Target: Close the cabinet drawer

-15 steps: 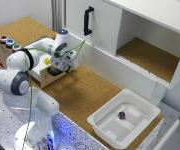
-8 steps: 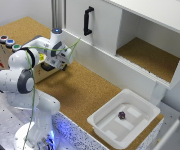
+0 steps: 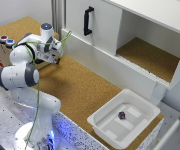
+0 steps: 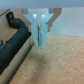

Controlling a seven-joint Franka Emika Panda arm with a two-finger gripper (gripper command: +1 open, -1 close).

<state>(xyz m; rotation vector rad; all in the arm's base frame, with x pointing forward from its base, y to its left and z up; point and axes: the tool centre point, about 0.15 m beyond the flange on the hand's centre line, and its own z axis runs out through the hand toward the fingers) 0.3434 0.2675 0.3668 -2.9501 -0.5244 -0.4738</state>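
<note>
In the wrist view, the end effector (image 4: 41,44) hangs point-down with its two pale fingers (image 4: 37,30) pressed together, nothing between them. Just beside it runs the black bar handle (image 4: 17,44) of the cabinet drawer (image 4: 6,22), whose light-wood front with a white rim fills that side of the picture. Whether the fingers touch the handle cannot be told. Below lies the cork-brown bench (image 4: 57,65).

In the exterior view, the white arm (image 3: 21,75) rises from its base at the near edge and bends over towards the exterior view's left, bringing the end effector (image 3: 56,59) down close over the bench (image 3: 80,90). The arm hides the drawer almost wholly here. A green cable (image 3: 38,95) trails along the arm. Towards the exterior view's right, near the front edge, a white plastic tub (image 3: 102,122) holds a small dark object (image 3: 122,115). Further back stands a large white cabinet (image 3: 102,30) with a vertical black handle (image 3: 88,21) and an open compartment (image 3: 150,55) with a cork floor.
</note>
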